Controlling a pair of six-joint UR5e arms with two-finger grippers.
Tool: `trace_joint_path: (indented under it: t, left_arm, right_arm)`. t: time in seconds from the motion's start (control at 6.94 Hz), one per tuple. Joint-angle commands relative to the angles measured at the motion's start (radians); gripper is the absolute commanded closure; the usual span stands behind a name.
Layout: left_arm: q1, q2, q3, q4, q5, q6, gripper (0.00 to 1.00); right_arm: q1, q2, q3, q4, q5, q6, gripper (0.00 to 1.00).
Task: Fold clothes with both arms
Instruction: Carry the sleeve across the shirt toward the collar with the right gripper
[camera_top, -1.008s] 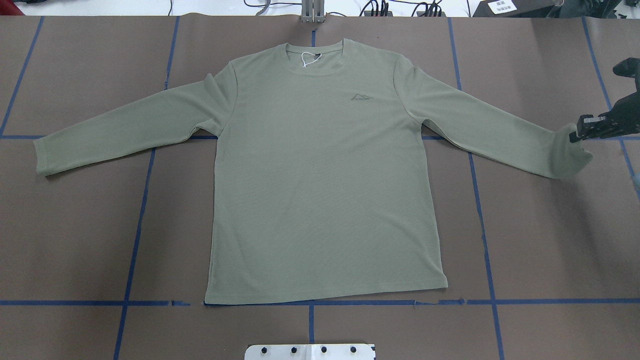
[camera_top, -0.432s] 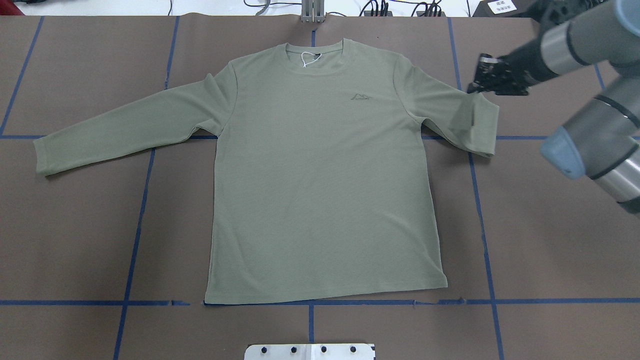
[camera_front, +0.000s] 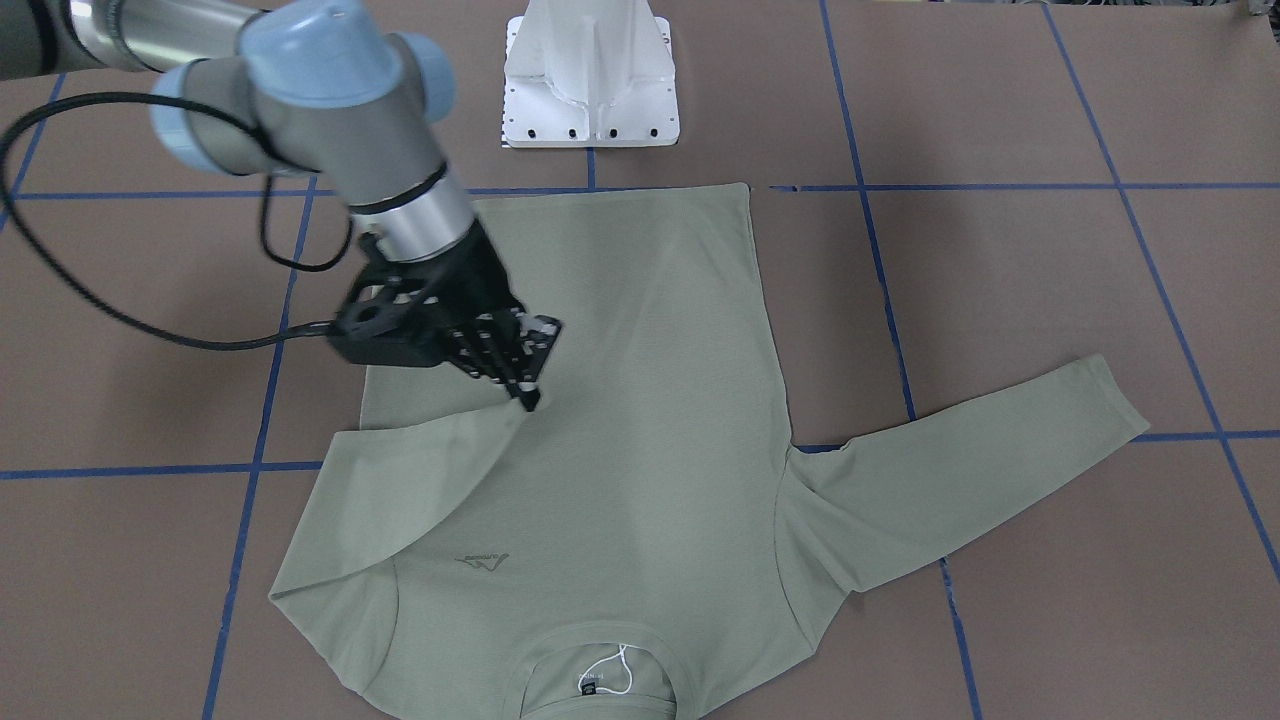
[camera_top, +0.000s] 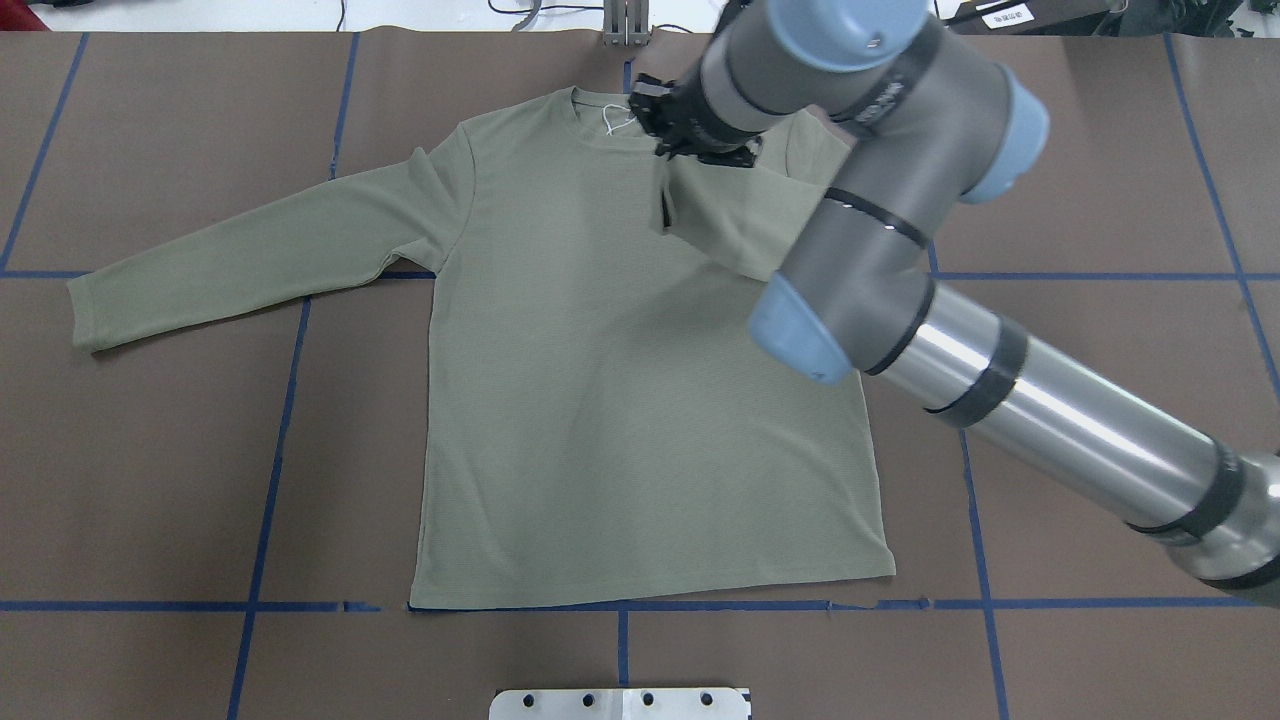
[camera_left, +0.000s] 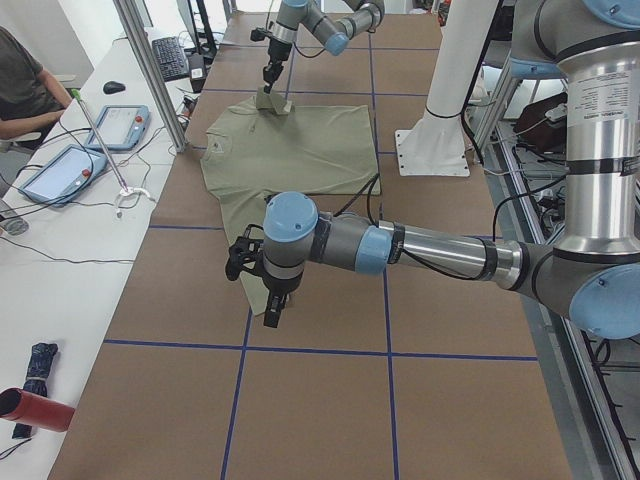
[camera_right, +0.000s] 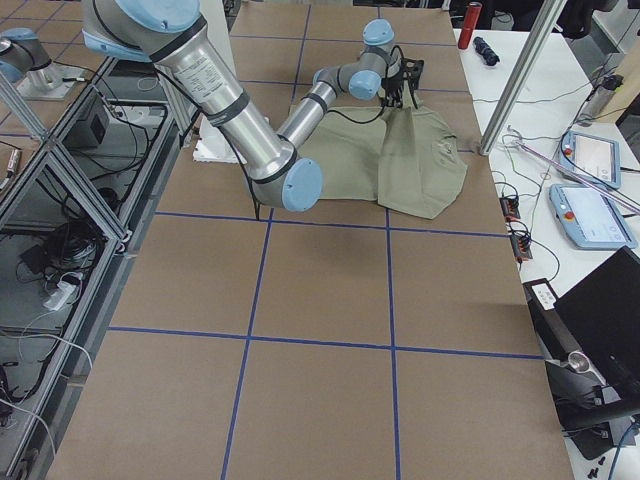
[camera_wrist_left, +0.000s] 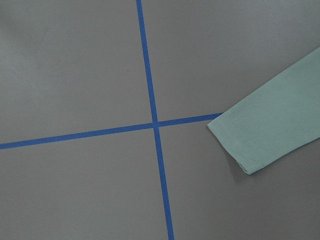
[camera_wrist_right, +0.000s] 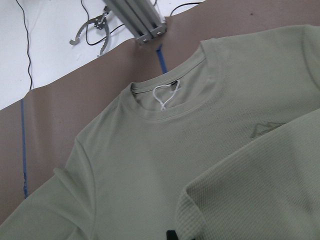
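Since a moment ago my right gripper (camera_top: 668, 152) has swung in from the counter's (camera_top: 160, 450) right edge, dragging one sleeve (camera_top: 730, 225) across the chest. My left gripper (camera_left: 272, 318) hangs near the left edge by the outstretched sleeve (camera_wrist_left: 260, 140); whether it is wide or narrow I cannot tell. The shirt (camera_top: 620, 420) lies flat mid-counter, collar at the far edge. My right gripper pinches the folded sleeve's cuff.

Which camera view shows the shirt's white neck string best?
The right wrist-mounted view: the white string is large, sharp and unobstructed. Front-facing shows it small at the bottom edge. Overhead shows it tiny at the neck. In both side views it is too small to make out.
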Motion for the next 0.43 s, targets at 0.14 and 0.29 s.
trace_joint_path:
  t: [0.14, 0.29]
  left_arm:
    - [0.0, 0.0, 0.009, -0.002, 0.0, 0.001, 0.0]
    - [0.0, 0.0, 0.009, -0.002, 0.0, 0.0, 0.0]
  right_arm:
    - [-0.127, 0.276, -0.4, 0.142, -0.117, 0.006, 1.0]
    - [-0.13, 0.276, -0.472, 0.229, -0.128, 0.006, 1.0]
